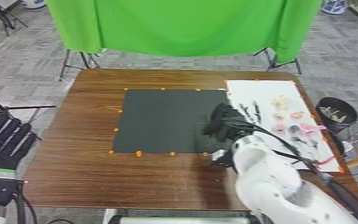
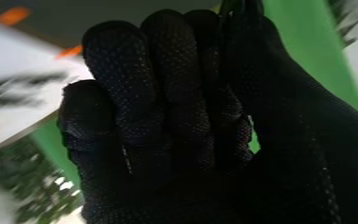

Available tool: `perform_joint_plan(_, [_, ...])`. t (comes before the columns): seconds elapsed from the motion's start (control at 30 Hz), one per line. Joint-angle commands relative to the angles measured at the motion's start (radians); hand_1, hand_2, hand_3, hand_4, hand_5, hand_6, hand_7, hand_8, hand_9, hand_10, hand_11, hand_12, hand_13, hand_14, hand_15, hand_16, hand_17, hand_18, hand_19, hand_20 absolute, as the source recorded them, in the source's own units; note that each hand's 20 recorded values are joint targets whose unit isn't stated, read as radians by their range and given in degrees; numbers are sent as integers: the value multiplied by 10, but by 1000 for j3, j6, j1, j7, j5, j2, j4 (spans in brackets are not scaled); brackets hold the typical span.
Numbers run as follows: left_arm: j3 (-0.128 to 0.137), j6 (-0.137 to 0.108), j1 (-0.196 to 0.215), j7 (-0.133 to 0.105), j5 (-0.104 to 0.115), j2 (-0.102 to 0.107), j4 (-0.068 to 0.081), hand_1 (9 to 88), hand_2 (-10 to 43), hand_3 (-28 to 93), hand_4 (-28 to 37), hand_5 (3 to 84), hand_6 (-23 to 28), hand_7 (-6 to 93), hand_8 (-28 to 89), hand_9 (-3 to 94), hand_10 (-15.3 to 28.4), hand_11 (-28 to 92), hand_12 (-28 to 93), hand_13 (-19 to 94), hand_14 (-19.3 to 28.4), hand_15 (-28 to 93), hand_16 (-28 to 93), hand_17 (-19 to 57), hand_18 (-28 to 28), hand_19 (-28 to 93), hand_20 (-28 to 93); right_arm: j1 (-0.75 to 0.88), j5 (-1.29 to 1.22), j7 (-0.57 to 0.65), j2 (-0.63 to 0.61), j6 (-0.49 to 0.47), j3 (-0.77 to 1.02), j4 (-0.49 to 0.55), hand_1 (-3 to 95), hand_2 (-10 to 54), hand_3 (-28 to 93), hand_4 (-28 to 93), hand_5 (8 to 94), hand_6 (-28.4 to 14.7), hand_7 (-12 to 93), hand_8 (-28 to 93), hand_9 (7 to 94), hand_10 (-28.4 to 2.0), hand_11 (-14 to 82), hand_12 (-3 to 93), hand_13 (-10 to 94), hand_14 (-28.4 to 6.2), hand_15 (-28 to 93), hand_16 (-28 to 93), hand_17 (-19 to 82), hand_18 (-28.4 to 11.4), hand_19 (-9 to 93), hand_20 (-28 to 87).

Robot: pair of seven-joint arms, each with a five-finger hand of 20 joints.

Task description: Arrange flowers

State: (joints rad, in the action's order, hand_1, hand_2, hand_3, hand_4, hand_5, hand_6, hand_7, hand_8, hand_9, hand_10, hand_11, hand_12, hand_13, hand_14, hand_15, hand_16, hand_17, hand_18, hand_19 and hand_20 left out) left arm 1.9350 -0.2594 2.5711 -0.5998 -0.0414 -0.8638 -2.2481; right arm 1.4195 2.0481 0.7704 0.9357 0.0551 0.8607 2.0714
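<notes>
Overlapping dark mat (image 1: pixel 162 120), right hand (image 1: pixel 222 122), flowers (image 1: pixel 281 102) on sheet (image 1: pixel 251 86)

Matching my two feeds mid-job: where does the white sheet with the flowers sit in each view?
Head view: white sheet on the table's right side, flowers on it.
Right wrist view: the sheet shows past the right hand, dark sprigs on it.
Shared landmark: the green cloth.

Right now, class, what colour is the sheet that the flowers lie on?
White; the sheet shows best in the head view.
</notes>
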Motion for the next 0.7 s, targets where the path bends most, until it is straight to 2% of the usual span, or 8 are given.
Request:
perform_joint_plan(0.03, [-27,-17,-8,-4,9,17,2,275,102,715,-283,425,81,110,-87,368,155,151,93,251,153,302,-78,-52,130,371,47,-167,23,3,190,-36,-159,-104,429,-95,830,-47,775,-52,477,122,898,-128,228,440,797,-124,466,377,407,-249,874,317])
perform_joint_plan(0.1, [-40,-18,-28,-3,10,32,10,275,101,716,-283,424,81,110,-87,368,154,151,93,251,153,301,-79,-52,130,371,47,-183,38,10,224,-35,-190,-134,428,-95,831,-46,775,-51,482,124,898,-127,233,439,797,-124,469,374,408,-251,876,317])
perform_joint_plan(0.17, [-61,-22,-61,-26,19,50,18,275,101,715,-283,424,81,111,-87,367,154,150,93,251,152,300,-79,-52,130,371,47,-204,47,30,267,-55,-218,-180,426,-95,834,-44,773,-49,486,129,897,-128,239,437,797,-124,475,372,409,-256,880,317])
perform_joint_plan(0.27, [-90,-19,-112,-34,10,79,30,275,101,716,-283,424,81,110,-88,367,154,150,93,251,152,299,-78,-51,130,370,47,-225,0,68,331,-68,-245,-249,423,-95,838,-43,770,-49,490,136,895,-128,247,437,796,-128,484,369,409,-261,885,317])
perform_joint_plan(0.4, [-136,-23,-172,8,-13,89,44,274,100,718,-283,423,80,111,-87,368,154,150,93,251,151,298,-78,-51,130,370,47,-223,24,81,402,-45,-265,-320,420,-95,841,-41,766,-49,499,136,889,-130,264,430,793,-131,498,361,410,-266,893,314])
perform_joint_plan(0.47, [-144,-16,-179,28,-32,88,48,274,100,721,-283,423,81,110,-87,367,154,150,93,251,151,298,-78,-51,130,370,47,-232,38,89,432,-6,-283,-357,420,-95,841,-39,762,-49,508,129,884,-131,276,425,793,-131,508,351,411,-267,897,310])
perform_joint_plan(0.5, [-147,-22,-187,46,-39,85,50,275,102,727,-282,423,81,110,-87,367,154,149,93,251,151,297,-78,-51,130,370,47,-229,46,100,447,25,-289,-377,420,-95,841,-39,760,-49,513,126,883,-132,281,422,793,-132,512,346,411,-268,898,307])
perform_joint_plan(0.7, [-163,-30,-201,44,-35,87,54,280,106,736,-283,423,80,110,-87,366,153,147,94,249,151,293,-77,-51,130,367,46,-239,81,117,506,69,-304,-447,422,-95,839,-51,756,-45,523,121,878,-129,292,423,794,-135,522,336,417,-271,906,302])
